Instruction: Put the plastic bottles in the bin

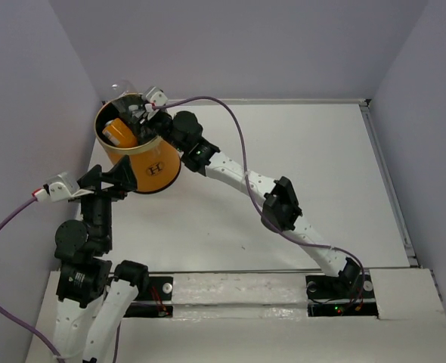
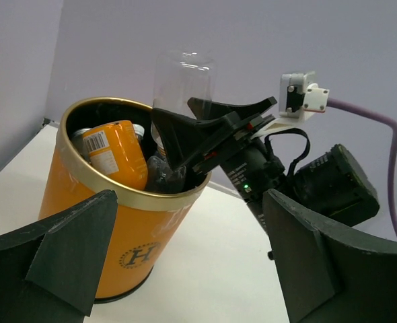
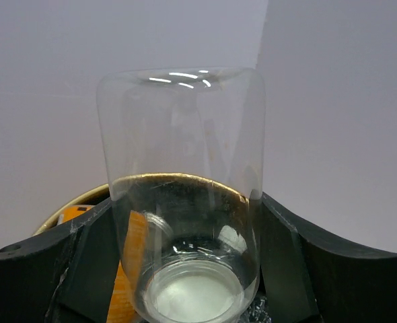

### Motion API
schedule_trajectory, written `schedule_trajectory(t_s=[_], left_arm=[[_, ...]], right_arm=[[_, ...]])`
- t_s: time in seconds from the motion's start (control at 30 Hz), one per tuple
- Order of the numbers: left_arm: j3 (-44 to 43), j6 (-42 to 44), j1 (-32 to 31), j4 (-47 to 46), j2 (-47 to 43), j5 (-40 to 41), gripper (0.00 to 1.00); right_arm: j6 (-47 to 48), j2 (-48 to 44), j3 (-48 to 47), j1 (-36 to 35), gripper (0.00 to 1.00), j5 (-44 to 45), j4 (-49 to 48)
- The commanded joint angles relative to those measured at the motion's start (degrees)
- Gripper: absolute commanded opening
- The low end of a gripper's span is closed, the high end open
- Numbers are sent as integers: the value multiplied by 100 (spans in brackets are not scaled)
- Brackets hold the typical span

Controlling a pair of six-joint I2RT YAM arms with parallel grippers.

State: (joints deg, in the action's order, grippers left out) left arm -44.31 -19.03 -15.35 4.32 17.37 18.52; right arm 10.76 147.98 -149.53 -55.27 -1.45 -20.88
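Plastic bottles [image 1: 119,134], one orange-filled, lie inside the bin [image 1: 153,168]. The right gripper [image 1: 141,112] hangs over its rim, and the left gripper [image 1: 123,178] is just beside its near wall. From the left wrist, the left fingers [image 2: 64,249] stand wide apart, holding nothing. From the right wrist, the right fingers [image 3: 94,256] clasp a clear bottle [image 3: 185,168] above the bin's mouth.

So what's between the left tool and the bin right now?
Nothing. In the left wrist view, only bare white table shows between the open left tool and the bin.
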Motion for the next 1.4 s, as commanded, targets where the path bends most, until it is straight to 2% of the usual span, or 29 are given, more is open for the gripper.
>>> schedule_trajectory(t_s=[0.0,0.1,0.23,0.27,0.37,0.6,0.87,1.0,1.13,1.23,1.37], left_arm=[[-7,136,-99,-388,74,186,99],[-7,136,-99,-396,83,169,99],[-7,92,-91,-388,-57,248,99],[10,101,-82,-396,-93,266,99],[55,101,-20,-555,-163,327,99],[72,92,41,-555,-154,336,99],[98,101,103,-520,-269,415,99],[107,83,112,-493,-313,485,99],[107,75,155,-502,-322,503,99],[116,83,155,-502,-295,512,99],[98,92,243,-537,-216,503,99]], right_arm=[[269,142,-287,68,33,75,-1233],[172,275,-287,121,35,101,-1304],[49,442,-155,174,54,-48,-1269],[40,529,-181,174,62,-83,-1182],[-13,460,1,174,75,-162,-1190],[101,-5,398,174,85,-214,-1137],[373,-524,837,174,97,-645,-321],[690,-1025,1594,112,98,-611,-521],[507,-1377,2393,60,97,-488,-907],[313,-1570,2517,60,98,-531,-970],[-214,-1737,2157,60,100,-768,-821]])
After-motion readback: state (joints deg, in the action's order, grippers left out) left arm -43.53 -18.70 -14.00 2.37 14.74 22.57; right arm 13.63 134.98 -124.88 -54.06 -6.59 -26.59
